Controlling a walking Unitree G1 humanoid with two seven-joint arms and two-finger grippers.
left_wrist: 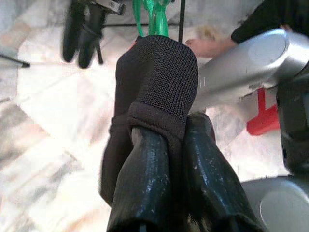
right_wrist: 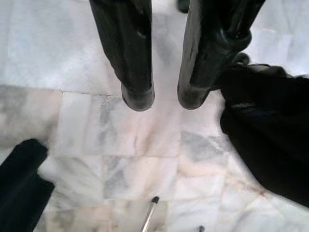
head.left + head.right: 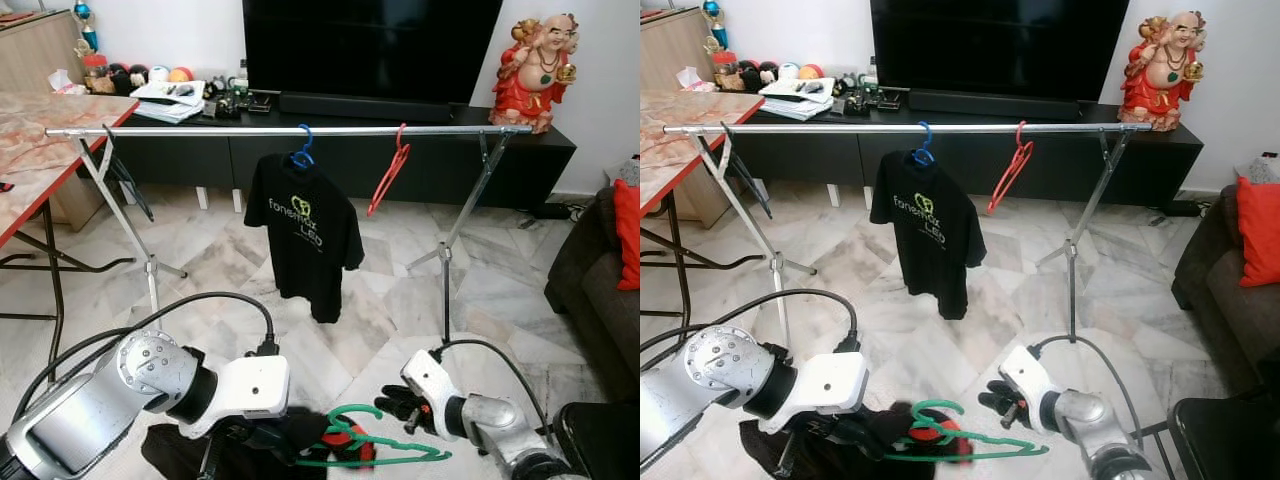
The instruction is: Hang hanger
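Green plastic hanger (image 3: 372,440) with black shirt (image 1: 154,92) is held low at 6 o'clock, below the rail (image 3: 290,131). Left gripper (image 1: 176,140) is pinched on shirt collar (soft, slippery); right gripper (image 2: 161,99) is spread, empty. Light, springy; best gripped at the hook neck.

Big black TV (image 3: 370,45) on a low black cabinet (image 3: 520,150), laughing Buddha statue (image 3: 537,70) at its right end, marble-top table (image 3: 45,140) on the left, red cushion (image 3: 627,230) on a dark sofa (image 3: 590,290).

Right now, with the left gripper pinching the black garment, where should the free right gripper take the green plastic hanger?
Probably at the hook's neck, coming in from the right: the green plastic hanger lies tilted, hook up, facing the open right gripper.
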